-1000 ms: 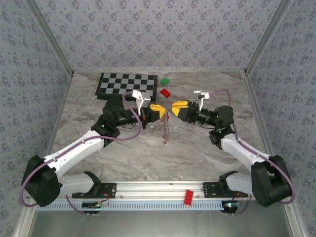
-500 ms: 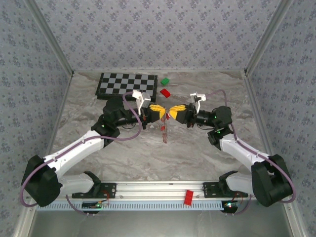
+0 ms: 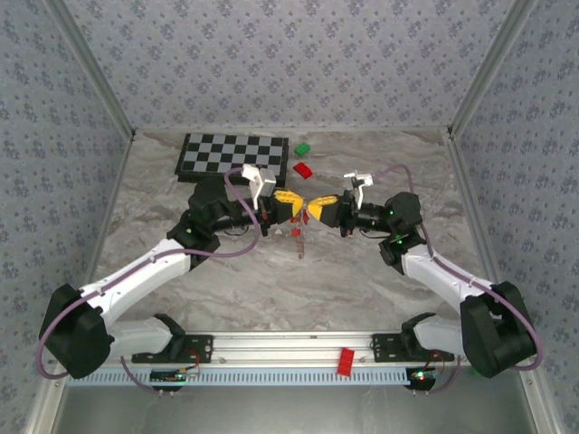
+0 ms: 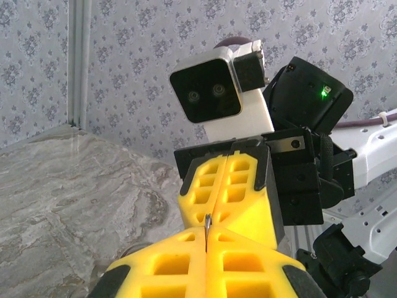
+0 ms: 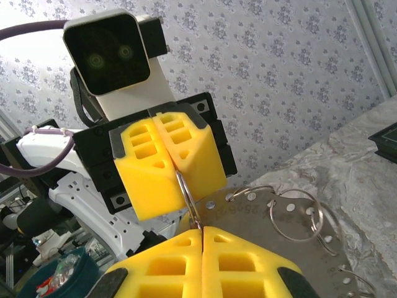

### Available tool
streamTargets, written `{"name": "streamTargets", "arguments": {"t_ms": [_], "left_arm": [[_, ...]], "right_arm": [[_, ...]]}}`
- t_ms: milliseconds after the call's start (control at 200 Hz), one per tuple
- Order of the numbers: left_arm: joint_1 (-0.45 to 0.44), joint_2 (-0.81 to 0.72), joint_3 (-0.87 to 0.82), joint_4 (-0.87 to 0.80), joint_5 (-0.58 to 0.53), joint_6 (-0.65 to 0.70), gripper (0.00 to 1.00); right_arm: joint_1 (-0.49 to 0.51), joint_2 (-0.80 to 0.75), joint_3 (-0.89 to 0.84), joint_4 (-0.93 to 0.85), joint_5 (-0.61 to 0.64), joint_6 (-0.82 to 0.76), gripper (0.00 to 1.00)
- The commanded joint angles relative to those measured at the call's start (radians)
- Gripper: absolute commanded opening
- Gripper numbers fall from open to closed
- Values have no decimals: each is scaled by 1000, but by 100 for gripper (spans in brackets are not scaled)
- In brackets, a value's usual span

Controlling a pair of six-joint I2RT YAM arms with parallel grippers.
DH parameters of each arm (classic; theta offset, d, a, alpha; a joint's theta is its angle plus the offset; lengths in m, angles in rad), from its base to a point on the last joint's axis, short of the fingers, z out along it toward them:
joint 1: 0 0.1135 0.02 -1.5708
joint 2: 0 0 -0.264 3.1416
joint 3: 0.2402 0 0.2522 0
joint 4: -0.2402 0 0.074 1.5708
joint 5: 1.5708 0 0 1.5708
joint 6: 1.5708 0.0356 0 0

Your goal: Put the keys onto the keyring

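Observation:
The keyring [image 5: 188,197] is a thin grey wire loop, seen edge-on and held in the air between both grippers above the middle of the table. My left gripper [image 3: 298,204] is shut on one side of it, and a sliver of wire [image 4: 207,225] shows between its yellow fingertips. My right gripper [image 3: 313,210] is shut on the other side, tip to tip with the left one. Small keys with red heads [image 3: 295,233] dangle below the two grippers. A flat metal plate with holes and smaller rings [image 5: 279,208] hangs beside the loop.
A checkerboard [image 3: 233,154] lies at the back left. A green block [image 3: 301,148] and a red block [image 3: 303,169] sit just behind the grippers. Another red block [image 3: 345,361] rests on the front rail. Patterned walls enclose the marble table [image 3: 380,280].
My right gripper has moved left up to the left gripper and now meets it tip to tip, shut on the keyring. The left arm has held still.

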Motion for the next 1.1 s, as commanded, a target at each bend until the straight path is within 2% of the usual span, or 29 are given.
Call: {"name": "streamTargets", "arguments": {"t_ms": [0, 315, 575, 690, 880, 1099], "left_arm": [[-7, -22, 12, 116, -16, -25, 0], [-25, 5, 11, 142, -4, -42, 0], [-25, -11, -5, 128, -19, -40, 0], [-26, -5, -9, 141, -22, -52, 0], [-26, 6, -9, 159, -27, -68, 0], [-29, 10, -5, 158, -27, -72, 0]], "right_arm": [[14, 9, 22, -29, -37, -36, 0], [35, 15, 43, -65, -27, -64, 0], [8, -33, 8, -86, 33, -93, 21], [-8, -79, -20, -97, 92, -126, 26], [-14, -135, -58, -88, 190, -167, 28], [21, -118, -39, -44, 167, -173, 34]]}}
